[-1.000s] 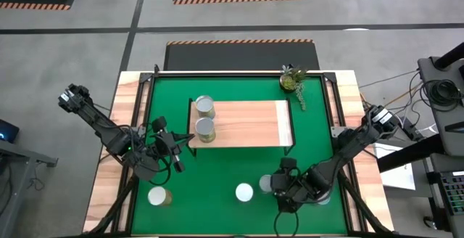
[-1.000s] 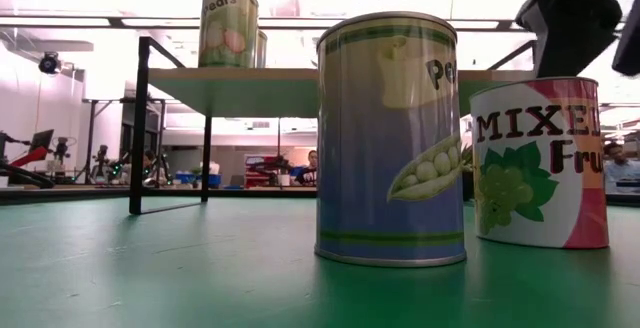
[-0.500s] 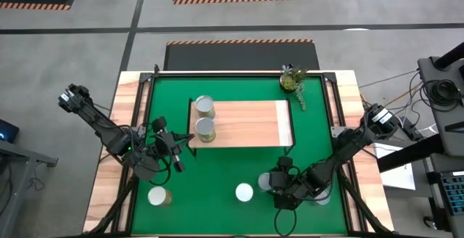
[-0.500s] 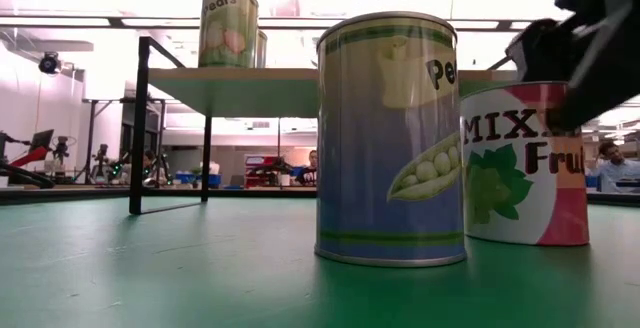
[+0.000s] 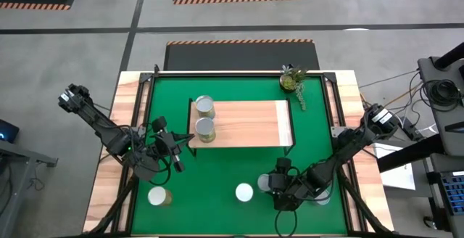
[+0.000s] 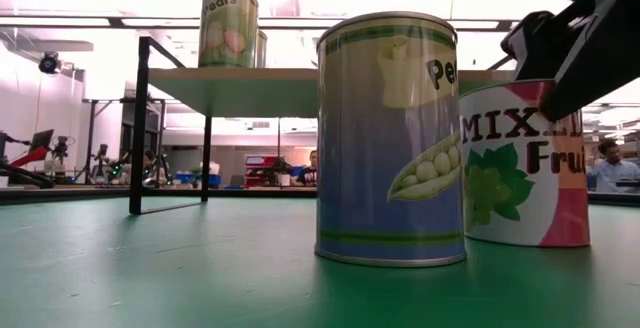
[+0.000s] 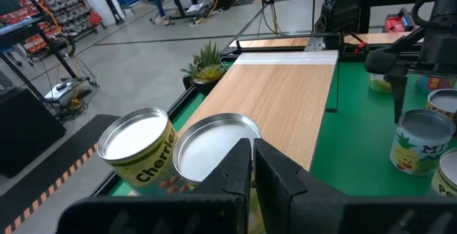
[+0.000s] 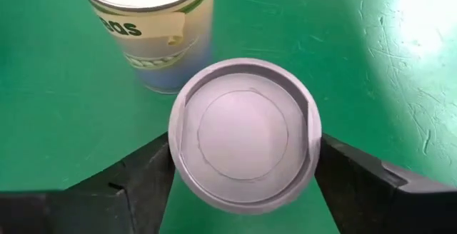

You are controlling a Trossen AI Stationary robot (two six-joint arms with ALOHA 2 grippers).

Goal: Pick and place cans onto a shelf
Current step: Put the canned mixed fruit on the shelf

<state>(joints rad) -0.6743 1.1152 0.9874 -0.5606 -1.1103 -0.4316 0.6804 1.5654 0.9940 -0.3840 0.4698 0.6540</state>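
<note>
The shelf stands mid-mat with two cans upright on its left end. A Mixed Fruit can stands on the green mat near the front, right of a peas can. My right gripper has come down over the fruit can, one finger on each side of it. Another can stands at the front left. My left gripper hovers shut and empty just off the shelf's left end; its wrist view shows its shut fingers just short of the two shelf cans. My right gripper pinches the Mixed Fruit can's side wall just under the top rim between its two fingers, one on each opposite side. The fingers slant down at it from the table's right. The can stands upright with its base on the mat.
A small potted plant sits at the mat's far right corner. The peas can stands close to the left of the held can. More cans stand near the right arm. The mat is bare between the shelf and the front cans.
My right gripper has dropped and tipped further down over the Mixed Fruit can, its fingers now on both sides of it. The can has slid a little toward the peas can, still upright on the mat.
</note>
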